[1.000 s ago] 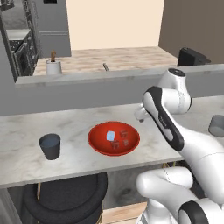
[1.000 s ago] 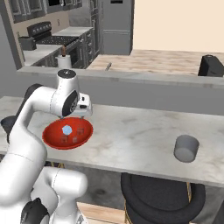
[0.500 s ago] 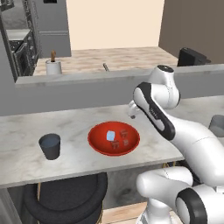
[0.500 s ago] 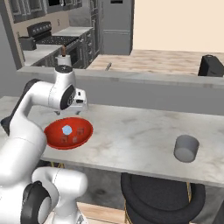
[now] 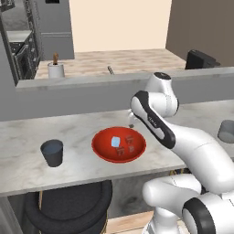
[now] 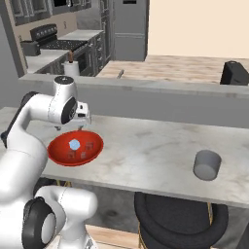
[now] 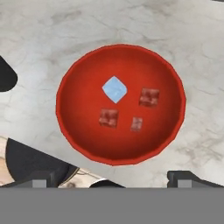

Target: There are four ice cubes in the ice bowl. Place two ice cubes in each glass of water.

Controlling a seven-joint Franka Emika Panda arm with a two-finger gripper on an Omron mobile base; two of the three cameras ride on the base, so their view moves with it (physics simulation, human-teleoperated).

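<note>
The ice bowl [image 7: 70, 87], glossy red, sits on the marble counter directly under my hand. Several ice cubes lie in it: one pale blue [image 7: 114, 89] and three nearly clear [image 7: 149, 97], all loose. My gripper [image 7: 113, 178] hovers above the bowl's rear edge, open, with nothing between its fingertips [image 7: 41, 179]. In the left base view the gripper [image 5: 131, 123] hangs just behind the bowl [image 5: 98, 147]. The dark glass [image 5: 52, 152] stands left of the bowl and the lighter glass [image 5: 227, 131] far right. The right base view shows the gripper [image 6: 73, 128], bowl [image 6: 56, 151] and lighter glass [image 6: 207, 165].
A raised grey ledge [image 5: 68, 82] runs behind the counter, with a white cylinder with a brown top [image 5: 56, 69] beyond it. Black stools [image 6: 175, 219] stand below the counter's front edge. Bare marble [image 6: 146, 151] stretches between the bowl and the lighter glass.
The arm has swung left, carrying the gripper from right of the bowl to just above its rear edge. The jaws stayed open; the cubes have not moved.
</note>
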